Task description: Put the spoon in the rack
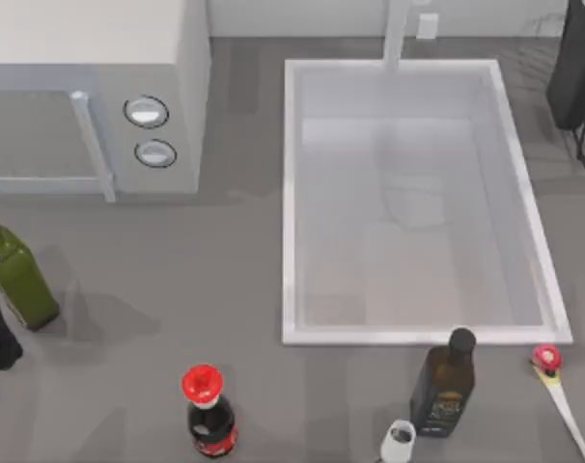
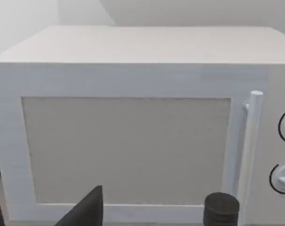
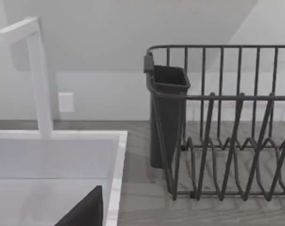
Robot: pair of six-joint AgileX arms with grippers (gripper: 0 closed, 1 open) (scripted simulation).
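The spoon (image 1: 559,386) lies flat on the counter at the front right, just past the sink's near right corner. Its red head (image 1: 545,359) points toward the sink and its cream handle runs toward the front edge. The rack (image 1: 577,72) is a black wire frame at the back right, cut off by the picture's edge. In the right wrist view the rack (image 3: 227,141) stands beside the sink with a dark cup holder (image 3: 166,113) on its near end. A dark part of my right gripper (image 3: 83,209) shows low in that view, and a dark part of my left gripper (image 2: 86,209) faces the microwave.
A white sink (image 1: 291,193) with a faucet (image 1: 397,34) fills the middle. A microwave (image 1: 99,87) stands back left. A dark bottle (image 1: 445,384) and a small white cup (image 1: 399,442) stand left of the spoon, then a red-capped bottle (image 1: 208,410). A green bottle (image 1: 17,275) stands far left.
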